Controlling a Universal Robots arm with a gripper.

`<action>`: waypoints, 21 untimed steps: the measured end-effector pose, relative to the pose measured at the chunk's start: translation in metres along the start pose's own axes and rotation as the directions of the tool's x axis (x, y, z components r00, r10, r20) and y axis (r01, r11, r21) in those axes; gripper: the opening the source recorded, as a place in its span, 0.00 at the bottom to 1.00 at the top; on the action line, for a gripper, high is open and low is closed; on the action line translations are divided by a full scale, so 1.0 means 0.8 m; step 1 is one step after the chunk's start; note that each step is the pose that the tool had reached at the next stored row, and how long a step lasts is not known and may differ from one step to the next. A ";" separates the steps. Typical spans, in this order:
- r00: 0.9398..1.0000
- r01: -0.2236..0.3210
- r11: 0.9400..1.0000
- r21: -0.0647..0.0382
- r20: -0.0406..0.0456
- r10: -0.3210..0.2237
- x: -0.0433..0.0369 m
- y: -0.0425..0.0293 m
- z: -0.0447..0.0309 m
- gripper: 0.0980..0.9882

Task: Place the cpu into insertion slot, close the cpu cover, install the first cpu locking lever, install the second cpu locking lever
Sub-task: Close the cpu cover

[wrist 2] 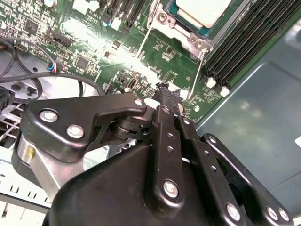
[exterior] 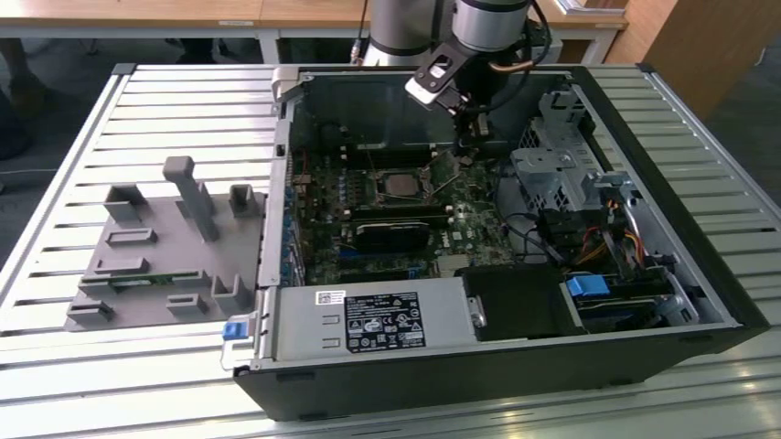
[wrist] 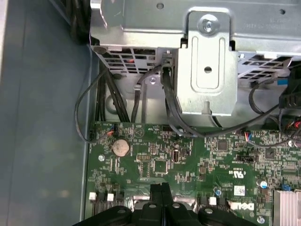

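The cpu (exterior: 401, 186) lies flat in the insertion slot (wrist 2: 162, 19) on the green board, its pale top (wrist 2: 202, 10) showing. The silvery cpu cover (wrist 2: 188, 35) lies down around it. Two thin wire locking levers (wrist 2: 196, 70) (wrist 2: 146, 42) run out from the socket across the board. My gripper (exterior: 467, 148) hangs inside the case, just to the exterior view's right of the socket. Its black fingers (wrist 2: 164, 96) are shut together with nothing between them, and the tips sit close to the free end of the nearer lever. The shut fingers (wrist: 160, 190) also show over the board's edge.
The open computer case (exterior: 720, 302) lies on a slatted table. A grey fixture tray (exterior: 159, 247) is at the exterior view's left. Around the socket stand a power supply (exterior: 366, 320), a metal drive cage (exterior: 550, 174) with cables, memory slots (wrist 2: 249, 37) and a black card (exterior: 390, 233).
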State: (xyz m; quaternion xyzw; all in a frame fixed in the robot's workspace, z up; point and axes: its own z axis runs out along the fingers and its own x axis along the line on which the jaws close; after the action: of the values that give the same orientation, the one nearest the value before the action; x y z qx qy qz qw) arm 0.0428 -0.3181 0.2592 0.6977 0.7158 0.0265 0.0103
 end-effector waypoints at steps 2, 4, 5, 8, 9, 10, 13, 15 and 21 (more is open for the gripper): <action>1.000 0.000 1.000 0.001 0.000 0.000 0.000 0.0042 0.0008 0.01; 1.000 0.000 1.000 0.002 0.000 0.000 0.001 0.0078 0.0016 0.01; 1.000 0.000 1.000 0.003 0.001 0.000 0.001 0.0097 0.0021 0.01; 1.000 0.000 1.000 0.004 0.002 0.000 0.001 0.0144 0.0039 0.01; 1.000 0.000 1.000 0.004 0.002 0.000 0.001 0.0153 0.0048 0.01; 1.000 0.000 1.000 0.005 0.002 0.000 0.001 0.0162 0.0058 0.01; 1.000 0.000 1.000 0.006 0.002 0.000 0.001 0.0181 0.0098 0.01; 1.000 0.000 1.000 0.008 0.002 0.000 0.002 0.0187 0.0131 0.01; 1.000 0.000 1.000 0.010 0.003 0.000 0.002 0.0187 0.0222 0.01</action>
State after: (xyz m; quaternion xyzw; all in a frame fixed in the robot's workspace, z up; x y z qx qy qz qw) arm 0.0586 -0.3160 0.2423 0.6978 0.7159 0.0218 0.0077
